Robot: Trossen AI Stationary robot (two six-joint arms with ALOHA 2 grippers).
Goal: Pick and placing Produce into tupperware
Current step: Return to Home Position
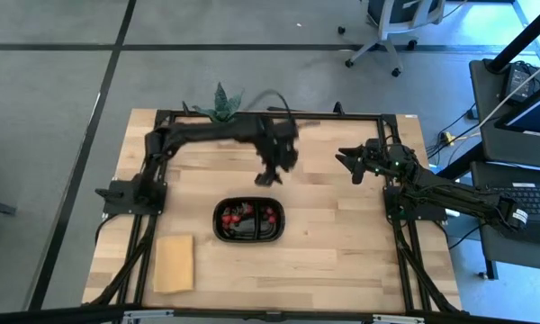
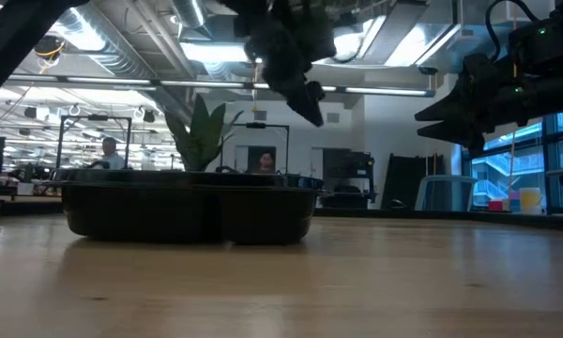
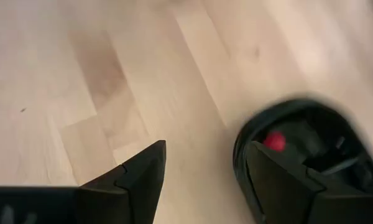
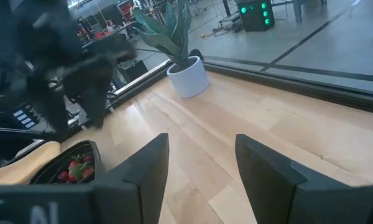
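Left jaws gape empty, raised just behind the tray (image 1: 249, 239); right jaws, also spread, hang well apart from it. Berries (image 1: 244, 214) inside look soft, light, crushable; pinch gently across the middle.

Wood and plastic
Matt pale wood of the table (image 3: 112, 74) is seen under the jaws of the left gripper (image 3: 205, 144); glossy black plastic tupperware (image 3: 304, 109) beside them.

The left arm (image 1: 207, 133) and right arm (image 1: 450, 192) are matte black, cabled, with wedge-shaped claw fingers (image 4: 143, 168).
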